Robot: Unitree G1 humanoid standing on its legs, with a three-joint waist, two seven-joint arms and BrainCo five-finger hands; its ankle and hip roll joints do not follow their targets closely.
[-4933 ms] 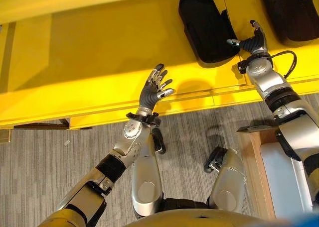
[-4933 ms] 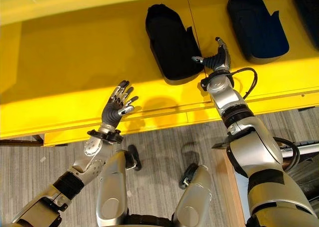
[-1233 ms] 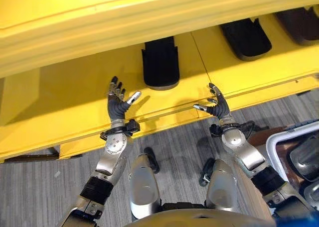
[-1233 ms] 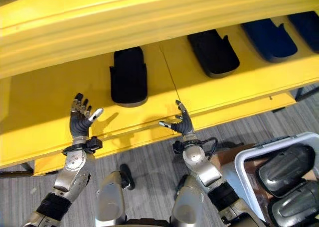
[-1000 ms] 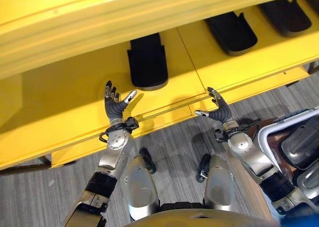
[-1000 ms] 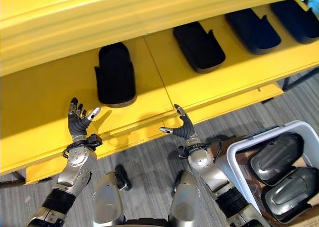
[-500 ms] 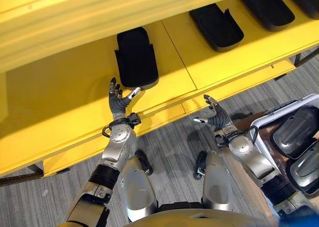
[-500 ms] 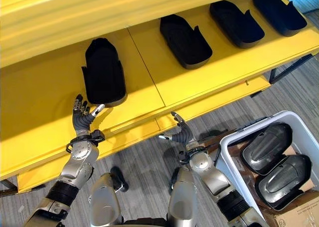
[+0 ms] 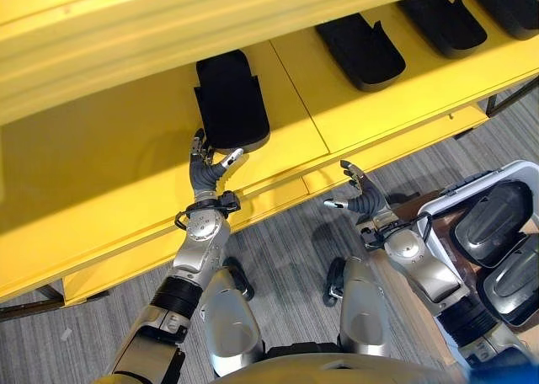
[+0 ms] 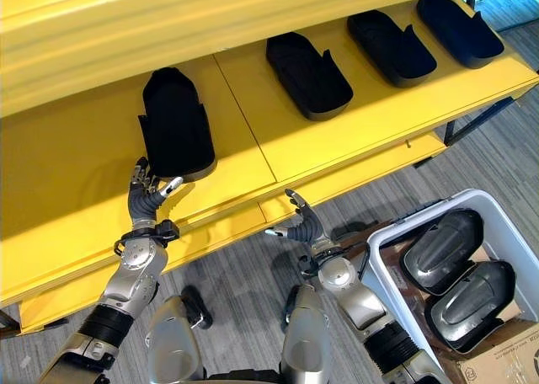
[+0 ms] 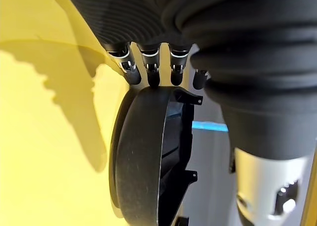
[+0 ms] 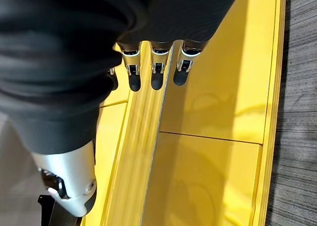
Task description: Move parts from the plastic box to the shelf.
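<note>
Hands empty at the yellow shelf [image 10: 354, 140]: your left hand [image 10: 145, 197] is raised with fingers spread and thumb out, its fingertips [image 11: 151, 78] just short of the near end of the leftmost black part [image 10: 175, 125] lying on the shelf board. In its wrist view you look along those straight fingers at the part's rounded dark rim, with the yellow surface beside it. Your right hand [image 10: 301, 224] hovers over the shelf's front lip, fingers straight and thumb apart, holding nothing; its wrist view shows the relaxed fingers [image 12: 156, 77] above the yellow edge strip. Three more black parts [image 10: 308, 75] lie in a row farther to your right along the same board, each apart from its neighbour. To your lower right, the white plastic box [image 10: 394, 294] sits on a wooden stand [image 10: 244, 274] with two dark grey parts [image 10: 445, 249] lying side by side inside it.
</note>
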